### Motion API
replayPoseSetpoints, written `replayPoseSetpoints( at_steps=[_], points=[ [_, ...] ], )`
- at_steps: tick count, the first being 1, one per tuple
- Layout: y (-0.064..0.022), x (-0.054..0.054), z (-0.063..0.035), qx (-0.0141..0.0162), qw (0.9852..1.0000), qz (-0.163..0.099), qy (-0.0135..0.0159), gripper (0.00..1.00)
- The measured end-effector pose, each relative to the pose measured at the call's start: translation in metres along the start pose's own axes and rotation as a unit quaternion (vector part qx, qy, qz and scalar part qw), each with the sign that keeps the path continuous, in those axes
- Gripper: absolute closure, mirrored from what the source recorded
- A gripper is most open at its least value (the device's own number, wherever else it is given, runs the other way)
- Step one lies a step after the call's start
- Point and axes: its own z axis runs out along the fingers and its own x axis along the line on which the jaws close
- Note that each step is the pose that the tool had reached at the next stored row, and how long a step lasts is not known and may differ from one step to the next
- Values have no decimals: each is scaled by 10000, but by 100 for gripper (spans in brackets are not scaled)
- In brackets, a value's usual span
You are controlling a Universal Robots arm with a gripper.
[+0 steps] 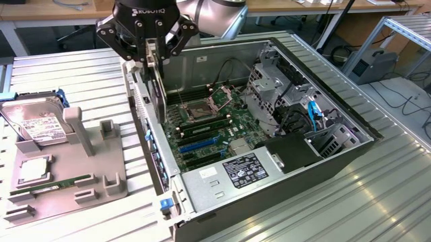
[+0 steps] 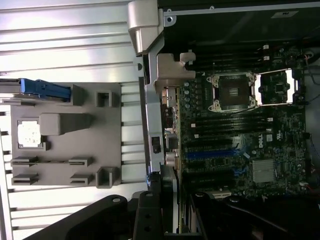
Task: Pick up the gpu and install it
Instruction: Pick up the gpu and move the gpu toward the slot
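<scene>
One half of the job looks done, the other not: the card is up off its resting place, but by my reading it is not yet seated.

Nearest in the exterior view is the ribbed metal desk [image 1: 377, 201]. It carries an open computer case [image 1: 336, 156] and, on the exterior view's left, a grey holder tray [image 1: 67, 161]. The tray holds a green memory stick [image 1: 59, 182], a square processor chip [image 1: 34, 171] and, further back, a silver hard drive [image 1: 34, 126]. Its upright posts [image 1: 81, 132] stand bare.

Inside the case comes first the power supply [image 1: 237, 174] with its label. Behind it lies the motherboard [image 1: 202, 128], whose blue expansion slots [image 1: 199, 145] have nothing in them.

Beyond these, by the case wall on the exterior view's left, the pincer [image 1: 156, 60] is clamped on the gpu [image 1: 160, 98]. The card hangs upright, with its lower edge still well above the board and near the empty processor socket [image 1: 202, 107]. It stands apart from the blue slots, so I judge that lining it up and pressing it home is what remains.

Farthest off, the room shows wooden tables [image 1: 60, 10], an aluminium frame [image 1: 404, 25], a grey box [image 1: 374, 65] and loose cables [image 1: 411, 101] on the floor.
</scene>
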Motion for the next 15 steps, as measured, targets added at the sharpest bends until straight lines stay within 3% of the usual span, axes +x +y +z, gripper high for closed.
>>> replayPoseSetpoints(
  at_steps=[15],
  points=[
    [18,-261,33,16,10000,-1,-1,73]
  ],
)
